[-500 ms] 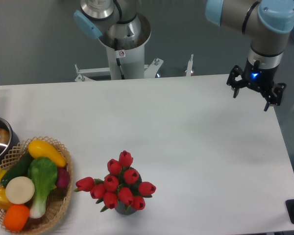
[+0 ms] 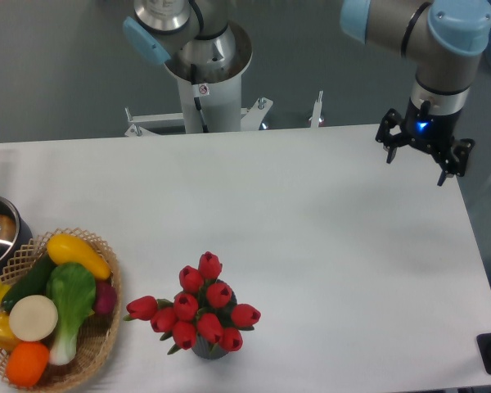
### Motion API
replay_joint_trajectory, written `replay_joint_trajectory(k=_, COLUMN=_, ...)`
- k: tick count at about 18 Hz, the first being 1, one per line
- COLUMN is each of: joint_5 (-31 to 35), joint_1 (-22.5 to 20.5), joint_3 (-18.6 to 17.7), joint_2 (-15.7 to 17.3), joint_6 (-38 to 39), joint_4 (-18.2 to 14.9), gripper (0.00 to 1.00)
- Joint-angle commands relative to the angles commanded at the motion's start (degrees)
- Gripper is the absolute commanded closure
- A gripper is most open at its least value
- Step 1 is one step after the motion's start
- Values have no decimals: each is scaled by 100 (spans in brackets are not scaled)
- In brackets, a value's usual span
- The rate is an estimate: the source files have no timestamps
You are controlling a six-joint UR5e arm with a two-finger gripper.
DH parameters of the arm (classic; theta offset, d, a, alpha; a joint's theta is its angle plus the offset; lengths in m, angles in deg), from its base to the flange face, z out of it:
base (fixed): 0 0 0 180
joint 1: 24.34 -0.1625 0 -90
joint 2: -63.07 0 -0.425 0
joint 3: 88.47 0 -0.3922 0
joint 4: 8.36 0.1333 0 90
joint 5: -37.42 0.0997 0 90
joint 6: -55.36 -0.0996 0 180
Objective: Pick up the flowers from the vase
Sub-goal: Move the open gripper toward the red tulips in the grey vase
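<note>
Near the front edge of the desk (image 2: 311, 213), left of centre, the flowers (image 2: 198, 315) stand in the vase (image 2: 206, 347); only a sliver of the vase shows beneath the red buds. The gripper (image 2: 420, 156) hangs over the far right corner, well apart from the bunch, its fingers (image 2: 390, 152) spread and holding nothing.

Risks noted:
- The buds fan out wider than the vase mouth. A descent from above would likely crush or splay the heads before reaching the stems.
- The stems are hidden by the buds, so a closing point is hard to judge; a pinch on one or two buds may pull those free and leave the rest.
- The vase looks small and light. A tight bunch could lift it too, or tip it.
- The basket (image 2: 106, 327) of toy vegetables sits near the bunch on the left; a wide approach from that side could knock it.
</note>
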Motion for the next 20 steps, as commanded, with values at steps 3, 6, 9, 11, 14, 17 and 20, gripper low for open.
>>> replay_joint_trajectory(k=3, joint_5=-368, joint_1=-53, joint_3=-430, joint_2=184, joint_6=0, joint_4=122, gripper=0)
replay_joint_trajectory(k=6, joint_5=-957, joint_1=-88, joint_3=-756, joint_2=386, joint_6=174, joint_4=526, gripper=0)
replay_joint_trajectory(k=9, joint_5=-1449, joint_1=-71, joint_3=-792, joint_2=422, joint_6=641, joint_4=598, gripper=0)
replay_joint_trajectory(k=11, joint_5=-1862, joint_1=-53, joint_3=-792, joint_2=440, joint_6=659, joint_4=606, gripper=0)
replay_joint_trajectory(k=14, joint_5=-2250, joint_1=-9, joint_3=-880, joint_2=448, joint_6=676, joint_4=615, gripper=0)
replay_joint_trajectory(k=17, joint_5=-2303, joint_1=218, joint_3=-924, joint_2=493, joint_6=773, joint_4=615, gripper=0)
replay_joint_trajectory(k=20, joint_5=-2303, joint_1=509, joint_3=-924, joint_2=422, joint_6=1019, joint_4=676, gripper=0)
